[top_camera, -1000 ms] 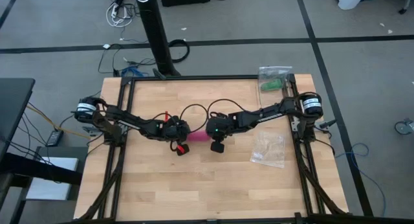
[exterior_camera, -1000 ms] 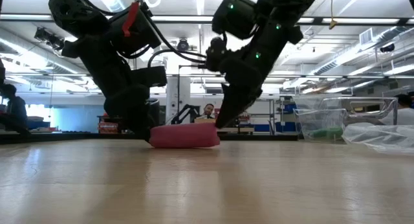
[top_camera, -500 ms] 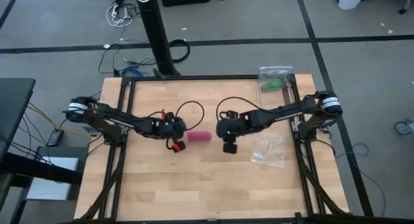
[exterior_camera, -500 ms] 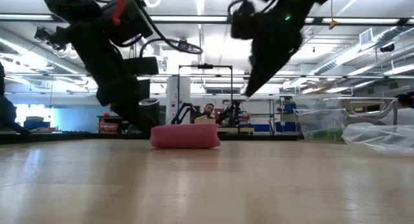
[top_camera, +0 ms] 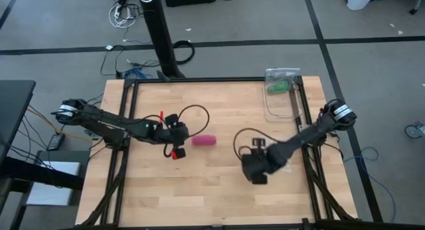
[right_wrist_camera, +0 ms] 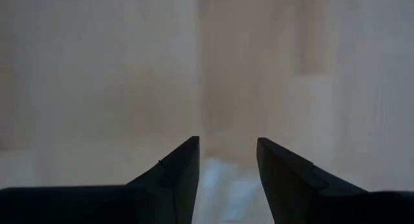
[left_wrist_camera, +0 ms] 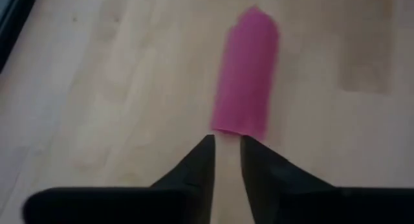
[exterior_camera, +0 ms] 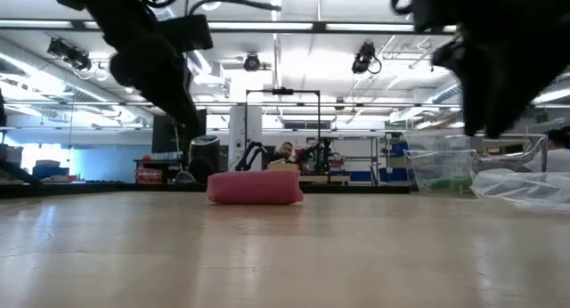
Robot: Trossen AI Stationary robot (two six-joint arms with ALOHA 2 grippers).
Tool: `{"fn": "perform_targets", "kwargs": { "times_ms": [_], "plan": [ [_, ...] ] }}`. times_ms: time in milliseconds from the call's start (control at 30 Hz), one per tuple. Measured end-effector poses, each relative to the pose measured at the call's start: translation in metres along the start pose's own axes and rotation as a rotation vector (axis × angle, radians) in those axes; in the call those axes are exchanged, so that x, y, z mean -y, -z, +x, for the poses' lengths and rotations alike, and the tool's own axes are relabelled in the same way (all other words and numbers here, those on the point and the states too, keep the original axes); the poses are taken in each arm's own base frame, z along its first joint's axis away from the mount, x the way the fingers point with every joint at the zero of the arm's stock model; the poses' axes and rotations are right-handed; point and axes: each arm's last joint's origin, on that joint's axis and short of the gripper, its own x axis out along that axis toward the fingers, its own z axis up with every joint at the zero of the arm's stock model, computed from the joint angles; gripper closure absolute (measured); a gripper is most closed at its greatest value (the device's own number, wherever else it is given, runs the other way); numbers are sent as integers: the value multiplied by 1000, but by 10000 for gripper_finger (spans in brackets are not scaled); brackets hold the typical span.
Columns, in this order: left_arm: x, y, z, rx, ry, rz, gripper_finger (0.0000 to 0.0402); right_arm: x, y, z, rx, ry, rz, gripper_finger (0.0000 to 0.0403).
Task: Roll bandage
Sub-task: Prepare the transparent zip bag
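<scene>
Bandage: one magenta-pink soft fabric bandage (top_camera: 204,140), rolled into a short cylinder, is lying free near the middle of the wooden table (top_camera: 199,190).
Left gripper (top_camera: 180,145): is sitting just left of the roll, apart from it; in the left wrist view its fingers (left_wrist_camera: 194,166) are showing only a narrow gap, holding nothing.
Right gripper (top_camera: 254,169): is hanging over bare wood well right of the roll, fingers (right_wrist_camera: 174,172) parted and empty.
Bags: two clear crinkly plastic bags are lying on the right side, one (top_camera: 281,84) at the far corner holding one green roll (top_camera: 279,88), one (top_camera: 282,157) beside the right gripper.
</scene>
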Motion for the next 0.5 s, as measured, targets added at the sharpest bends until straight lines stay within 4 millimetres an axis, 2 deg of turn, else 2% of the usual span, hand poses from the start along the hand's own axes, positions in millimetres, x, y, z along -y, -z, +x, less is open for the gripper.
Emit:
{"fn": "perform_targets", "kwargs": {
  "times_ms": [200, 500],
  "plan": [
    [20, 0, -8, 48, 53, 46, 267, -27, 39, -3, -143, 100, 45, 249],
    [42, -1, -19, 129, 118, 39, 254, -33, 72, 9, -233, 138, 79, 249]
  ]
}}
